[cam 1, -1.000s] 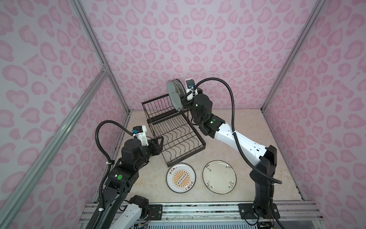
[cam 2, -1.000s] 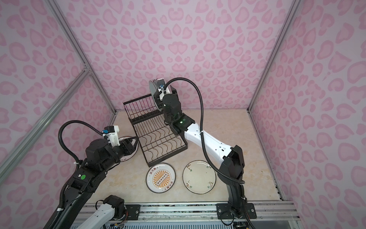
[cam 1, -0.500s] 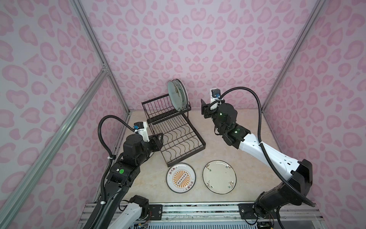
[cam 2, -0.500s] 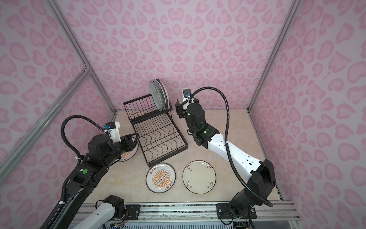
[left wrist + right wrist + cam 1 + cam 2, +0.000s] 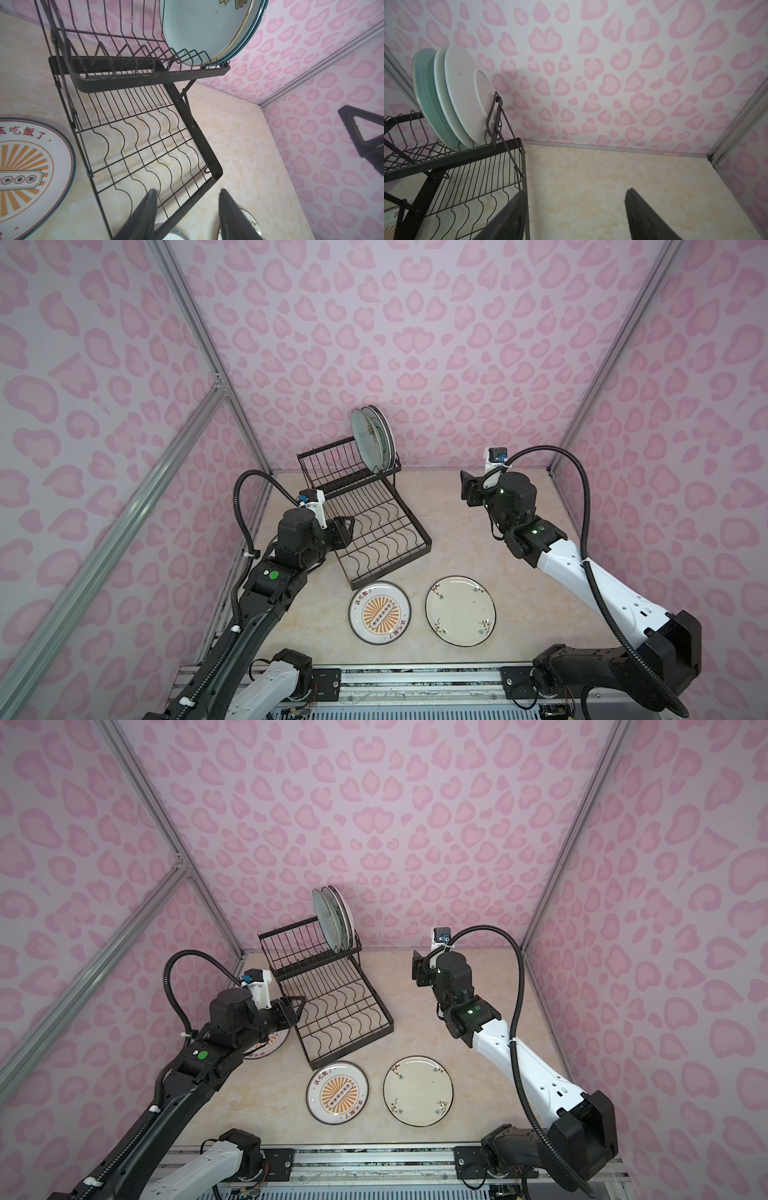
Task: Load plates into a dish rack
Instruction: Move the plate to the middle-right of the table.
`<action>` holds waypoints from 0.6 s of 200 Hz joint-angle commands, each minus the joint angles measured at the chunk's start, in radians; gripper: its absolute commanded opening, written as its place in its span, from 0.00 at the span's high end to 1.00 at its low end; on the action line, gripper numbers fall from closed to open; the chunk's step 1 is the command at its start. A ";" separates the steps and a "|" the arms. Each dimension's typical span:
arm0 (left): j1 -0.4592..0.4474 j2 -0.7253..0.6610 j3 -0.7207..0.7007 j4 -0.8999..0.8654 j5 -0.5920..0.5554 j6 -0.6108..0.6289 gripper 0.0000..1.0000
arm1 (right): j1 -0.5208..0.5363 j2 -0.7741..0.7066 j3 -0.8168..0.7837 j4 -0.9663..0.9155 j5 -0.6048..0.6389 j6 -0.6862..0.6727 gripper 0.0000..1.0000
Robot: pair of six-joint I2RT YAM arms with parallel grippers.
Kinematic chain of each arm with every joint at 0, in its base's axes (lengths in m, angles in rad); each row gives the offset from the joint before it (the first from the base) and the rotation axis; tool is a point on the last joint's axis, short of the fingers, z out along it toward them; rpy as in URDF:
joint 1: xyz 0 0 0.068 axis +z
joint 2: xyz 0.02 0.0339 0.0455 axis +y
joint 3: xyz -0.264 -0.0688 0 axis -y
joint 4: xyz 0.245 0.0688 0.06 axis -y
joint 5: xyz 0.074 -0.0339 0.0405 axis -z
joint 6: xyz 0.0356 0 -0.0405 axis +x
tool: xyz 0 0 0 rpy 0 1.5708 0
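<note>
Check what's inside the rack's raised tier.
Three plates stand on edge at one end of the raised tier of the dish rack; its other slots hold nothing. The pale blue-green plate covers the fronts of the two behind it.

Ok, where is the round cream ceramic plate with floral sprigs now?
In both top views the cream plate lies flat on the tabletop, right of the white orange-sunburst plate, in front of the black wire dish rack.

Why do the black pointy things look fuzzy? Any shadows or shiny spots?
Left wrist view: the left tool is blurry, too near the lens; the dish rack is sharp. Right wrist view: the right tool blurs likewise, and the racked plates throw a faint shadow on the wall. In a top view, the cream plate shows small glints.
</note>
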 commanded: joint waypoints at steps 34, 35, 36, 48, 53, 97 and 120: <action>-0.015 0.100 -0.020 0.088 0.049 -0.054 0.50 | -0.076 -0.039 -0.075 -0.057 -0.111 0.100 0.27; -0.015 0.101 -0.020 0.088 0.049 -0.054 0.50 | -0.077 -0.039 -0.077 -0.058 -0.113 0.100 0.27; -0.015 0.103 -0.021 0.089 0.050 -0.055 0.50 | -0.079 -0.038 -0.077 -0.059 -0.114 0.101 0.27; -0.023 0.126 -0.024 0.092 0.054 -0.063 0.50 | -0.100 -0.034 -0.082 -0.071 -0.146 0.119 0.28; -0.026 0.137 -0.026 0.090 0.058 -0.066 0.50 | -0.108 -0.033 -0.085 -0.074 -0.160 0.125 0.29; -0.038 0.199 -0.054 0.086 0.102 -0.094 0.51 | -0.157 -0.018 -0.123 -0.037 -0.233 0.174 0.30; -0.055 0.216 -0.071 0.086 0.122 -0.108 0.51 | -0.169 0.005 -0.134 -0.040 -0.270 0.194 0.32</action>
